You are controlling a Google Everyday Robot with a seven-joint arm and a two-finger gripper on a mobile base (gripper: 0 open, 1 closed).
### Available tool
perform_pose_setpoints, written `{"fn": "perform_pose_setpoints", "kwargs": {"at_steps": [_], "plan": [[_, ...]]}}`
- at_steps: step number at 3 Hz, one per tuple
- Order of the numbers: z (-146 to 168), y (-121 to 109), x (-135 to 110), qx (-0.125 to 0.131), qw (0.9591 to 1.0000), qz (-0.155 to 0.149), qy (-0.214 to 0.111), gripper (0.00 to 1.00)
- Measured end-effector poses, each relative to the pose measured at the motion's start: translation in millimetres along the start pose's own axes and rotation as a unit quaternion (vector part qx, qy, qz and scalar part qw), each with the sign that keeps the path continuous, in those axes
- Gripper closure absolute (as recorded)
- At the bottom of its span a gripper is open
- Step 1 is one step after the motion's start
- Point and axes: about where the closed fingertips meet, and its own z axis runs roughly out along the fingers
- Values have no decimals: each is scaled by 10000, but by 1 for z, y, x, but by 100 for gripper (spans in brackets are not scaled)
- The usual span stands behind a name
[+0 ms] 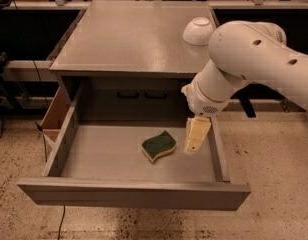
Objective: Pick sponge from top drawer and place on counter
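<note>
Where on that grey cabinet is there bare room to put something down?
The smooth grey counter is bare except the white bowl at its back right corner. In the open grey top drawer, the floor is free between the left wall and the green wavy sponge. Right of the sponge it is crowded: the cream gripper hangs by the right wall.

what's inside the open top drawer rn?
One wavy green-topped, yellow-based sponge lies on the floor of the wide shallow grey drawer, right of centre. The cream gripper hangs close beside it. The white arm covers the right rear corner.
</note>
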Motion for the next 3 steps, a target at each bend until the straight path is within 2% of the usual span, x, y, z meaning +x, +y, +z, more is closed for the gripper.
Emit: {"fn": "perform_pose_setpoints", "kwargs": {"at_steps": [1,2,3], "plan": [[0,0,0,0,10000,0,0,0],[32,-9,-9,31,9998,113,-149,0],[84,-23,-18,15,9993,213,-302,0]]}}
